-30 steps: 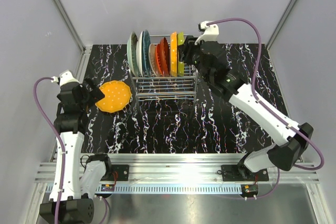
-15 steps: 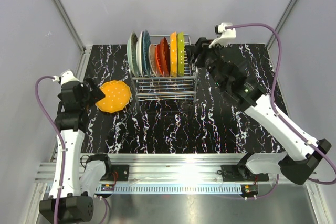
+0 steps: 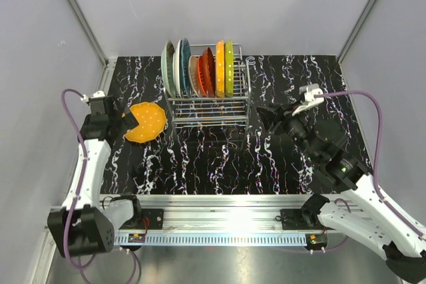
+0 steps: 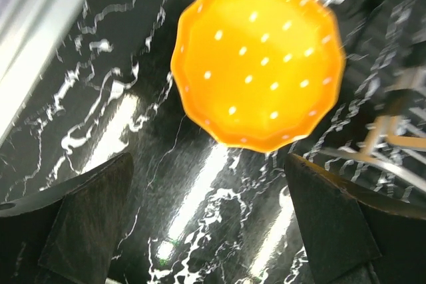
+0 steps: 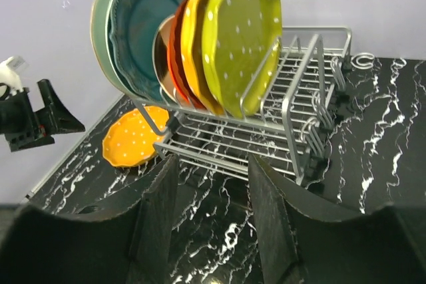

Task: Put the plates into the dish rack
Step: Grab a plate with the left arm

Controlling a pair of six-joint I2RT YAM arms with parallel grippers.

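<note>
Tabletop covering is a glossy black sheet veined in white like marble. At far left, the left gripper stands with its dark, wedge-shaped fingers spread fully and nothing between them. Just ahead of it, a round orange plate with a scalloped rim and pale dots lies flat on the sheet, outside the rack and near its left end. The right edge of the left wrist view is blurred, so the wire seen there cannot be made out clearly. Centre rear, the rectangular chrome wire dish rack has a grid base and raised rails. It holds at least seven plates on edge, among them a pale mint green plate, a glossy teal plate, a cream plate largely hidden by its neighbours, a red-orange plate, a second orange plate and a yellow-green plate with small dots. All lean slightly in their slots. To the right, the right gripper is clear of the rack, jaws partly apart and empty. The right arm is cut off at the lower right corner of the top view.
</note>
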